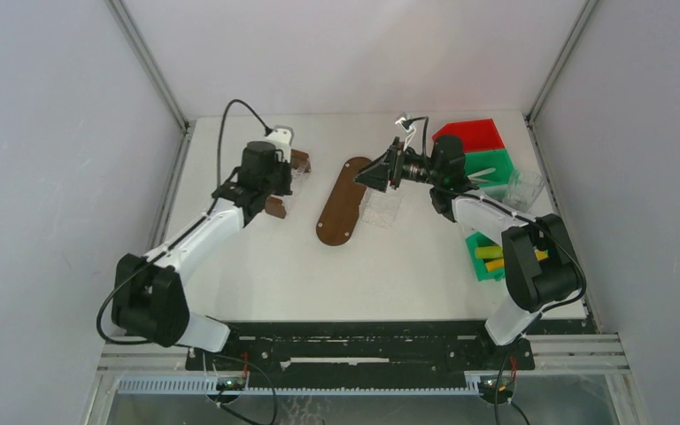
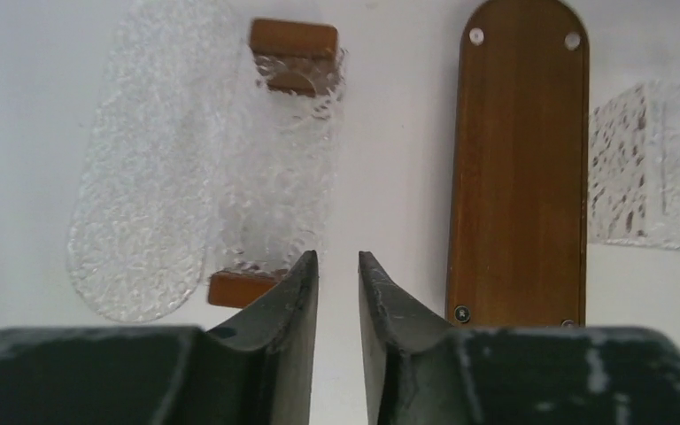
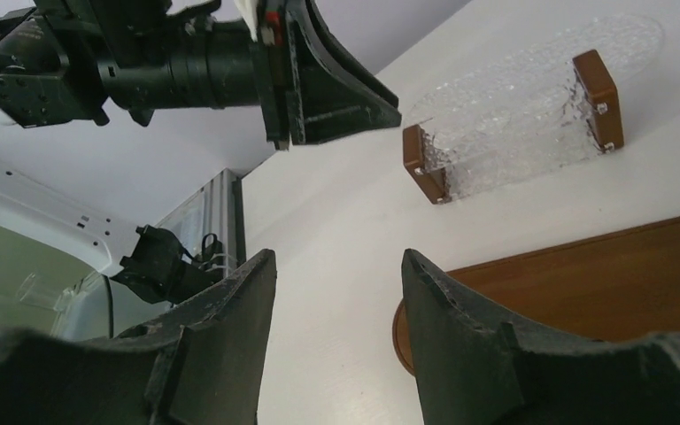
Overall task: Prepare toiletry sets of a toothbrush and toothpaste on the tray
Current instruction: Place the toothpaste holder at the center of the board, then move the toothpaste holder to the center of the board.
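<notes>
The tray is a brown oval wooden board [image 1: 341, 202] [image 2: 518, 159] [image 3: 584, 283] lying bare in the middle of the table. My left gripper [image 1: 270, 199] [image 2: 337, 258] hovers left of it, beside the near brown end of a clear textured rack [image 2: 288, 159]. Its jaws stand a narrow gap apart with nothing between them. My right gripper [image 1: 363, 177] [image 3: 336, 257] hangs by the tray's far right side, pointing left, open and empty. Small yellow-green pieces [image 1: 493, 257] lie in a green bin [image 1: 478, 241] at the right; I cannot tell toothpaste from toothbrush there.
The rack [image 1: 288, 181] [image 3: 513, 124] has brown wooden ends, and a clear textured oval [image 2: 137, 177] lies left of it. A clear box [image 1: 381, 205] [image 2: 637, 168] sits right of the tray. A red bin [image 1: 469, 135], another green bin [image 1: 489, 170] and a clear container [image 1: 524, 186] stand at the back right.
</notes>
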You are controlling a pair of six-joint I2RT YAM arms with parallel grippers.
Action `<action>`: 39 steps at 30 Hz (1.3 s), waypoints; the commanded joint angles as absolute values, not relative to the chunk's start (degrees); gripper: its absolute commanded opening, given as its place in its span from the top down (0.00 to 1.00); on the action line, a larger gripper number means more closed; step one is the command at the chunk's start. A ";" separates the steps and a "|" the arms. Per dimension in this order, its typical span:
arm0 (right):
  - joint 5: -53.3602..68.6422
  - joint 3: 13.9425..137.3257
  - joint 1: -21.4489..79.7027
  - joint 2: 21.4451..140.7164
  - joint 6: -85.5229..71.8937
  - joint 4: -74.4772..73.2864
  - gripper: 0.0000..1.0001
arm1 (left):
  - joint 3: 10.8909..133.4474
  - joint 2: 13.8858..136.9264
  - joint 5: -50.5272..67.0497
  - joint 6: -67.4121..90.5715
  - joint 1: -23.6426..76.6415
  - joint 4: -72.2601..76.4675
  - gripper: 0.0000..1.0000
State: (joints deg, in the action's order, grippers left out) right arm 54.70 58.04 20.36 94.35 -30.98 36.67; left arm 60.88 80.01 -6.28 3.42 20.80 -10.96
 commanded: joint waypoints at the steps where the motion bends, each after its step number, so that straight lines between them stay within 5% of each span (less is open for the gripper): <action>1: 52.63 60.23 20.57 92.52 -26.74 34.12 0.38 | 64.78 85.14 -9.11 1.18 24.39 -12.07 0.78; 6: 51.74 60.88 20.64 93.47 -25.64 32.44 0.38 | 70.15 93.19 -7.29 0.71 26.44 -14.86 0.86; 16: 50.93 61.98 20.69 95.76 -24.72 30.97 0.38 | 80.65 107.92 -7.30 0.57 24.69 -20.81 0.86; 39: 51.11 62.23 20.30 97.02 -24.79 31.20 0.38 | 86.85 113.74 -7.08 0.52 19.15 -22.38 0.83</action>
State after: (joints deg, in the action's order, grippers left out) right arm 51.31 59.75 20.34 96.97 -25.96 29.34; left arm 82.61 113.27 -6.92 1.48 20.36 -22.50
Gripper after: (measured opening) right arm 0.618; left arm 0.163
